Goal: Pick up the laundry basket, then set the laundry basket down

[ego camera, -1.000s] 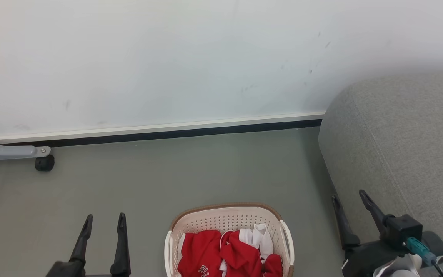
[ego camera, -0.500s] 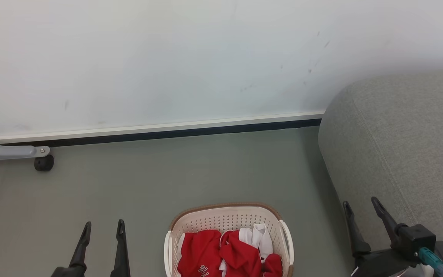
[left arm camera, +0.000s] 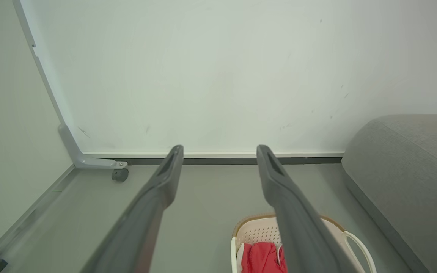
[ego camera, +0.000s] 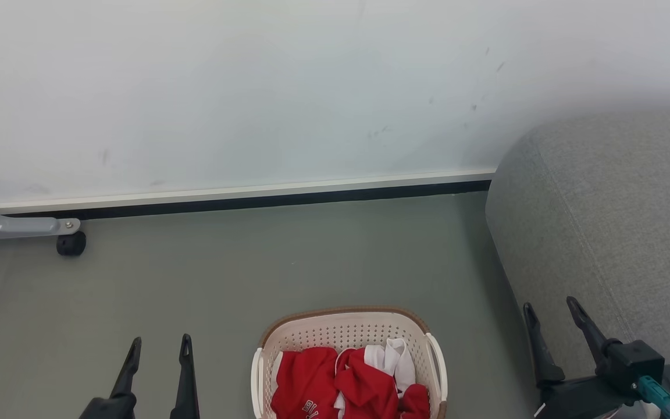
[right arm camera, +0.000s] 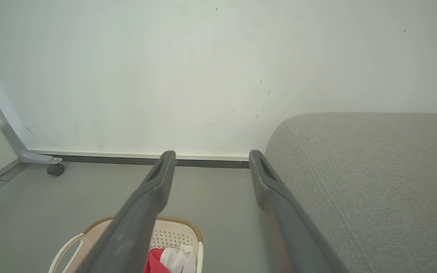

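Note:
The laundry basket (ego camera: pixel 335 333) stands on the grey floor at the bottom middle of the head view: cream, perforated, brown rim, white side handles, with red and white clothes (ego camera: pixel 346 384) inside. It also shows low in the left wrist view as the basket (left arm camera: pixel 254 231) and in the right wrist view as the basket (right arm camera: pixel 173 233). My left gripper (ego camera: pixel 159 343) hangs open to the basket's left, apart from it. To the basket's right my right gripper (ego camera: pixel 550 305) is open too, beside the sofa. Neither holds anything.
A grey fabric sofa (ego camera: pixel 614 221) fills the right side, close to my right gripper. A white wall with a dark skirting strip (ego camera: pixel 253 201) runs across the back. A grey metal leg with a black caster (ego camera: pixel 70 243) stands at the far left.
My right gripper has drawn back down and to the right in the head view. The left gripper has barely moved. The basket stays put; the camera shifted slightly.

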{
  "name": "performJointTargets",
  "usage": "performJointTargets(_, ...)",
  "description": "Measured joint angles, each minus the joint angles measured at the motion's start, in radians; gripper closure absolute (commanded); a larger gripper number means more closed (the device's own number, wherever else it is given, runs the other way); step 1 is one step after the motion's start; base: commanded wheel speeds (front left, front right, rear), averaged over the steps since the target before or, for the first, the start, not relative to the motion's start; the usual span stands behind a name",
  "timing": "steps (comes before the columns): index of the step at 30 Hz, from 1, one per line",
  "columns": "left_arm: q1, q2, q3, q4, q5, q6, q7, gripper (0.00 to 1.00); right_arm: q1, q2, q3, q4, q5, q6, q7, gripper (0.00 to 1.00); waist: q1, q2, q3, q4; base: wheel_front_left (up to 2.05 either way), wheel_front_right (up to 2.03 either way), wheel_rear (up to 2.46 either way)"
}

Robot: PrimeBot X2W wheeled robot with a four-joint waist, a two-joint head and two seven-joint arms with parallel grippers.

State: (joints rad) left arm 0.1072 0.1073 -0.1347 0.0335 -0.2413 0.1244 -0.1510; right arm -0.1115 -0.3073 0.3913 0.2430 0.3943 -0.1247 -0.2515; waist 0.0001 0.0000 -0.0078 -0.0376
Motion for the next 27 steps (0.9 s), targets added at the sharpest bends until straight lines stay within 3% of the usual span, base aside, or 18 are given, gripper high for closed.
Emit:
performJointTargets(20,-0.001,-0.007,0.005,-0.001,0.013,0.0,0.039,0.0,0.021,0.017,-0.037,-0.016,-0.025,0.0,0.022,0.0,0.0,0.0,-0.002,0.009,0.0,0.0,0.0)
performJointTargets(21,0.0,-0.008,0.003,0.008,0.012,-0.001,0.039,1.0,0.023,0.019,-0.035,-0.008,-0.025,0.0,0.022,1.0,0.0,0.0,-0.002,0.009,0.0,0.0,0.0)
performJointTargets(27,0.011,-0.014,0.004,0.041,-0.006,-0.005,0.044,1.0,0.053,0.044,-0.043,0.02,-0.009,0.007,0.031,1.0,-0.0001,0.0,-0.001,0.01,0.0,0.0,0.0)
